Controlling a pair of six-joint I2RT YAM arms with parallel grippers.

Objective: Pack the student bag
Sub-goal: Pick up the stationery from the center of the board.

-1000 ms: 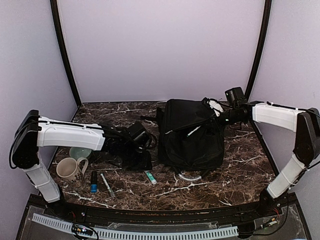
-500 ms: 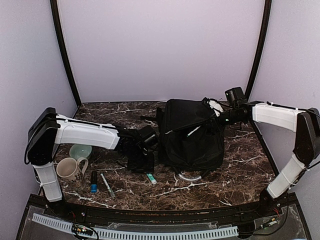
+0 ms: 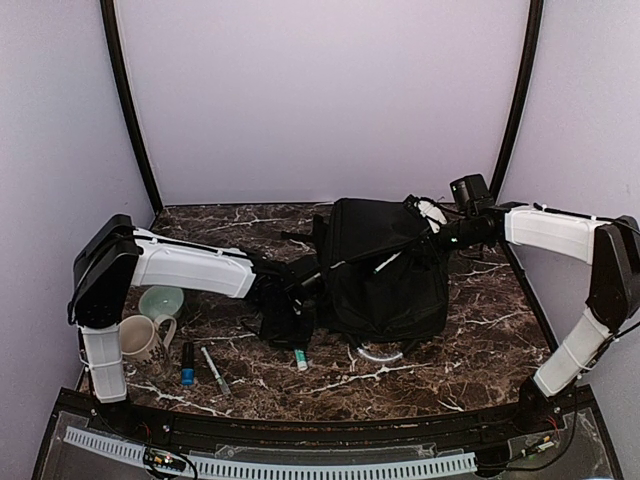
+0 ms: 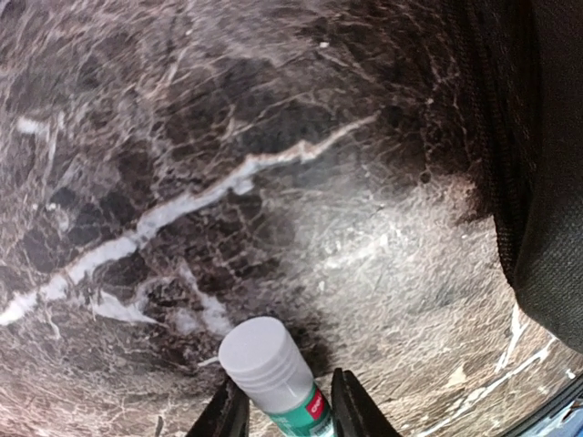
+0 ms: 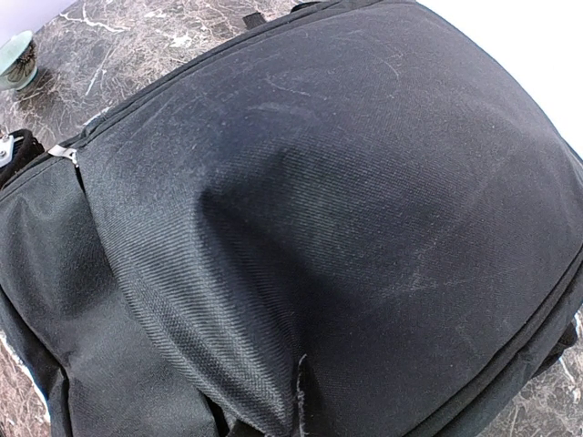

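A dark marbled desk (image 3: 480, 330) is carrying everything. The student bag (image 3: 385, 275) is lying flat on it, right of centre, by far the biggest of the things. The right arm (image 3: 550, 232) is reaching in over the bag's far right corner. The right jaws are closed, out of sight of their own camera, and the bag's black fabric is rising in a ridge toward them, so they are pinching it. The left arm (image 3: 190, 268) is stretching low across the desk to a spot just beside the bag's near left edge. A mug (image 3: 140, 340) is standing near the left arm's base, with 1 pale green bowl (image 3: 160, 300) just behind it. The left jaws are straddling a small white-capped green tube (image 4: 266, 360) lying on the desk, 1 finger close on each side; I cannot tell whether they are pressing on it.
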